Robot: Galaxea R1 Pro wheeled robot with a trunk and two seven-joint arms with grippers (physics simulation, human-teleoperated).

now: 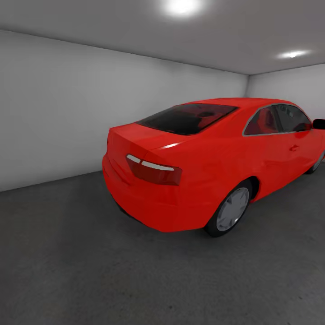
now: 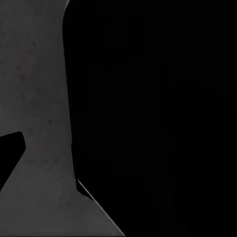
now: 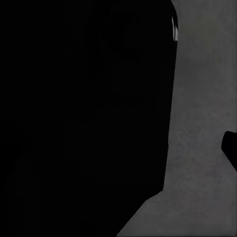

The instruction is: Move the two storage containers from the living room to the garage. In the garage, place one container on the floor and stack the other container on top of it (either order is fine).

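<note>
From my head camera, at nine o'clock a plain white-grey wall (image 1: 67,104) runs back to a corner at about two o'clock. The dark grey floor (image 1: 90,271) spreads from that wall's foot across everything toward six o'clock. A red coupe (image 1: 203,167) stands on it from the centre out to three o'clock, its tail toward me and angled to eight o'clock, with the tail light (image 1: 153,170) near the middle, a grey rear wheel (image 1: 232,209) at about four o'clock and the dark rear window (image 1: 189,117) above. Two ceiling lights glow overhead, one (image 1: 182,6) at twelve o'clock and one (image 1: 293,54) at two o'clock. So I am in the garage.

In my left wrist camera a large black shape (image 2: 158,108) covers most of the picture, beside a strip of rough grey floor (image 2: 34,89). My right wrist camera shows another black mass (image 3: 84,113) next to grey floor (image 3: 202,148). I cannot tell whether either claw is released or clenched.
</note>
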